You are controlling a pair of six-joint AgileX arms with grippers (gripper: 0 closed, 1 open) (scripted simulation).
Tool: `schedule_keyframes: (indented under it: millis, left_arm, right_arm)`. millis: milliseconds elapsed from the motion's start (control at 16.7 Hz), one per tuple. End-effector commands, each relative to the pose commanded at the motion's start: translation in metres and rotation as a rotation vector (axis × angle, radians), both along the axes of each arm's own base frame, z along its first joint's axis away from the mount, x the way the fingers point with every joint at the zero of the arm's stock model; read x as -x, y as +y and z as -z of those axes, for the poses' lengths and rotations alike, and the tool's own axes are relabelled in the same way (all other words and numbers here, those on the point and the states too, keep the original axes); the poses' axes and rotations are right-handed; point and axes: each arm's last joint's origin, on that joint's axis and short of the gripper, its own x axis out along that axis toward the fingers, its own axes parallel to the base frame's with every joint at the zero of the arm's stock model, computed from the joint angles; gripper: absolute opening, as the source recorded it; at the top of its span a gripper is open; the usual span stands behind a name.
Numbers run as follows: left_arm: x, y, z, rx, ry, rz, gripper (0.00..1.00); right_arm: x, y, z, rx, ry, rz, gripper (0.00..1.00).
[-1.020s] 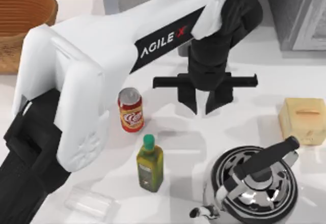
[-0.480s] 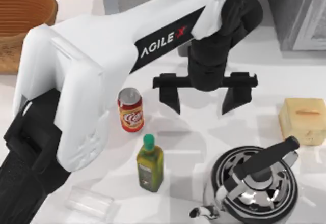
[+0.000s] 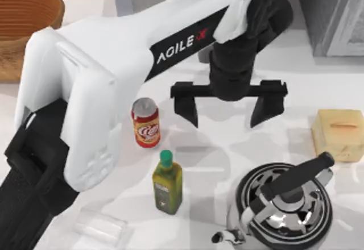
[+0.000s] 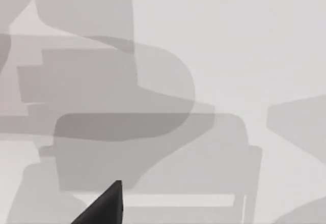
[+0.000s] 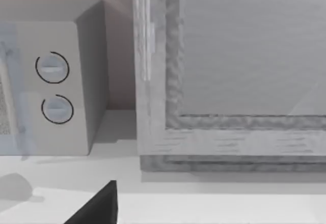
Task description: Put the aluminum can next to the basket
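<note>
Hovering with fingers spread wide right of the can [image 3: 145, 122], the left gripper [image 3: 224, 109] is at the approach step, needing to shift left and descend around it.

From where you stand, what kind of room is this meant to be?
Probably a kitchen counter. A shiny kettle, a green-capped oil bottle and a soda can stand on the white counter, and the right wrist view shows what looks like a microwave with two dials.
</note>
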Motion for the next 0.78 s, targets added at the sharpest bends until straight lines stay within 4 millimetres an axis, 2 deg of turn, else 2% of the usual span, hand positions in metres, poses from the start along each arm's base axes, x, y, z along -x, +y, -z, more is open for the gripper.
schedule_keyframes:
  millis: [360,660,780]
  left_arm:
    - [-0.006,0.008,-0.009,-0.013,0.069,-0.015,1.0]
    - [0.0,0.001,-0.035,-0.005,0.011,-0.001,1.0]
    - [0.001,-0.001,-0.039,-0.001,-0.007,0.003,1.0]
  right_arm:
    - [0.0,0.0,0.0,0.0,0.0,0.0,1.0]
    - [0.0,0.0,0.0,0.0,0.0,0.0,1.0]
    - [0.0,0.0,0.0,0.0,0.0,0.0,1.0]
